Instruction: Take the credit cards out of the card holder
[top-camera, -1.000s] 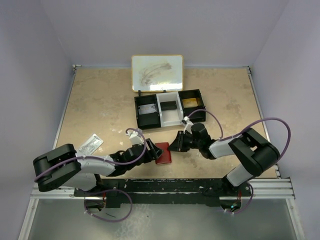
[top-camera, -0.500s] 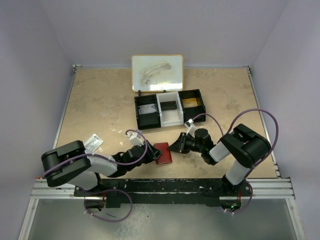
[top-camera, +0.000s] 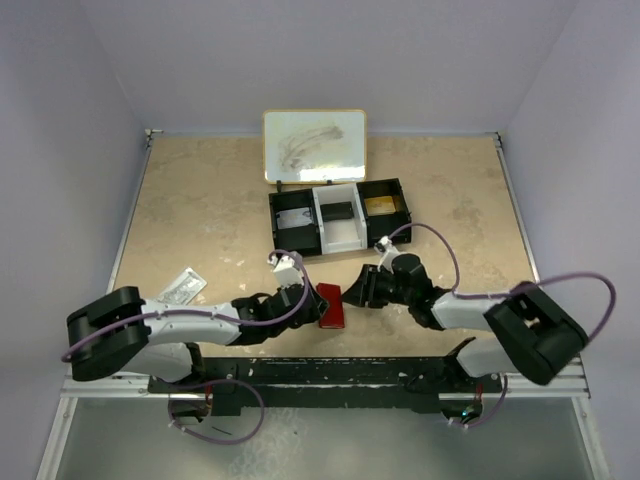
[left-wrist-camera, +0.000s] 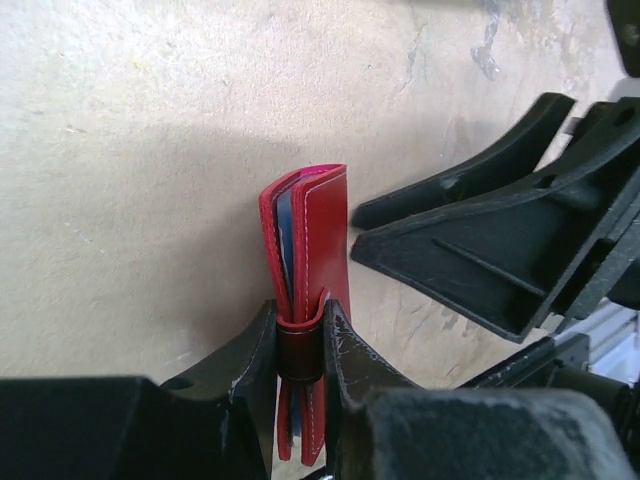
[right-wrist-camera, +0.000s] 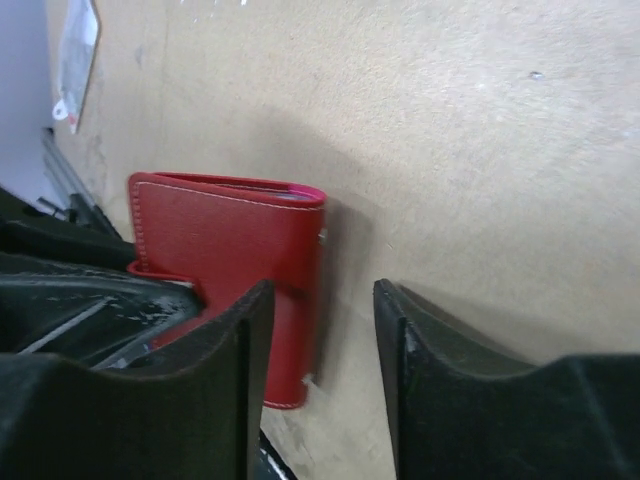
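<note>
The red card holder (left-wrist-camera: 318, 240) stands on its edge on the table, folded shut. My left gripper (left-wrist-camera: 300, 325) is shut on it, one finger on each cover at the little red tab (left-wrist-camera: 298, 350). A pale blue sleeve edge (left-wrist-camera: 284, 235) shows between the covers; the credit cards are hidden inside. From above the card holder (top-camera: 331, 305) looks narrow, with my left gripper (top-camera: 308, 299) to its left and my right gripper (top-camera: 351, 291) to its right. My right gripper (right-wrist-camera: 322, 300) is open, with one finger in front of the red cover (right-wrist-camera: 225, 235) and nothing between its fingers.
A long black three-compartment tray (top-camera: 340, 218) with a white middle lies behind the grippers, and a small whiteboard (top-camera: 314, 146) leans at the back wall. A clear packet (top-camera: 181, 288) lies at the left. The metal rail (top-camera: 330, 372) runs along the near edge.
My left gripper has closed on the card holder and tipped it from flat onto its edge. My right gripper has opened.
</note>
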